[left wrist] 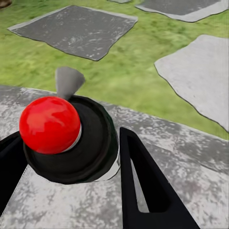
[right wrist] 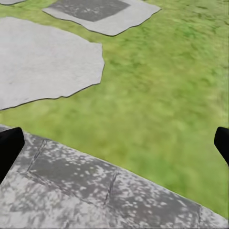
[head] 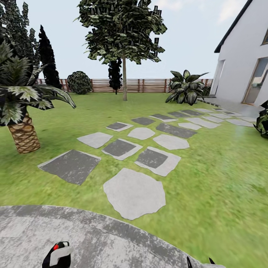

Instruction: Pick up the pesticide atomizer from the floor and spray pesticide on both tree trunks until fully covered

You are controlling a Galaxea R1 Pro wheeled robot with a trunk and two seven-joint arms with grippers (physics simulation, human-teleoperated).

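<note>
Atomizer (left wrist: 67, 138): held between left hand (left wrist: 71, 191) fingers, red top up.
Right hand (right wrist: 114, 143): wide, empty.
Tree trunk (head: 124, 80): far, by fence (head: 149, 85).
Risk: spraying from paving falls short; bottle may slip while driving.

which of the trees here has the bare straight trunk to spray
The tall leafy tree standing mid-lawn before the fence; its thin grey trunk is smooth and branchless. The palm at left has a scaly trunk, and the dark cypresses are narrow.
</note>
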